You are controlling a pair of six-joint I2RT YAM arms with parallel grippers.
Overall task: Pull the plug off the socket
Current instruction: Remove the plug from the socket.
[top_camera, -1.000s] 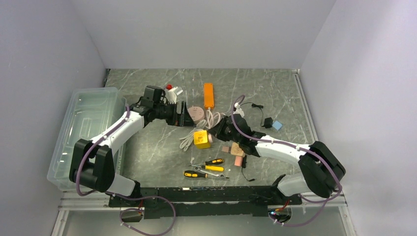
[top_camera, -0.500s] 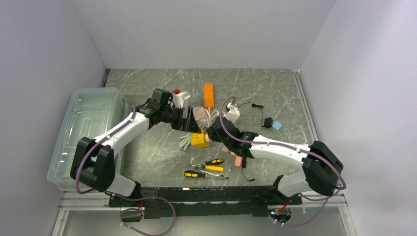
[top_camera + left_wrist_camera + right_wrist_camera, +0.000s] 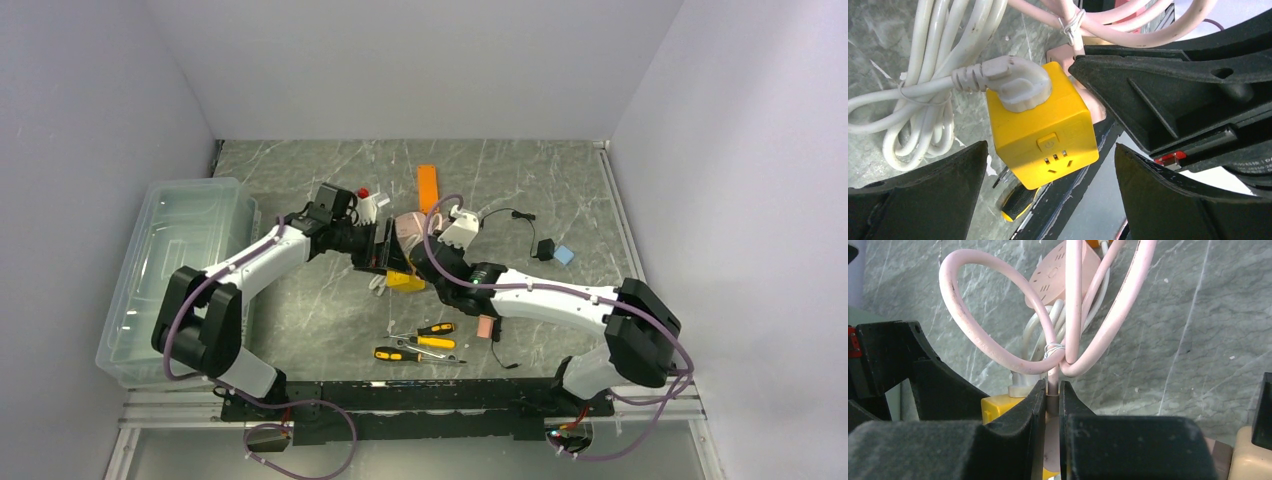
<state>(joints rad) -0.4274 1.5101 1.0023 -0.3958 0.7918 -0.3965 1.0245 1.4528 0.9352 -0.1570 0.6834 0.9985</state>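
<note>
The only marking I can read is a power symbol on the small button on one face of the yellow socket cube [image 3: 1048, 130]. Below it is a set of pin slots. Nothing else carries writing I can make out.

The cube hangs above the middle of the tabletop [image 3: 560, 190], where the two arms meet. A white plug [image 3: 1020, 87] is seated in its top face. Its white cable [image 3: 933, 75] lies coiled just beside the cube, bound with a tie. A pink plug [image 3: 1095, 105] sits flat against the side of the cube that faces the right arm, mostly hidden.

The left arm reaches in from the left, stretched low across the tabletop. The left hand [image 3: 383, 247] is spread wide, one finger on each side of the cube and neither touching it.

The right arm comes across from the right with its forearm low and its wrist turned toward the cube. The right hand [image 3: 1052, 390] is clamped tight on the pink cable [image 3: 998, 340] where it runs down to the cube. Its fingers [image 3: 1013, 440] are nearly together with the cable pinched between them.

Above the grip the pink cable rises in loops held by a twist tie, leading to a round pink power strip [image 3: 1063, 270] behind. A screwdriver handle [image 3: 1015, 205] shows just beneath the cube. A clear plastic bin [image 3: 180, 260] stands at the left edge of the tabletop.
</note>
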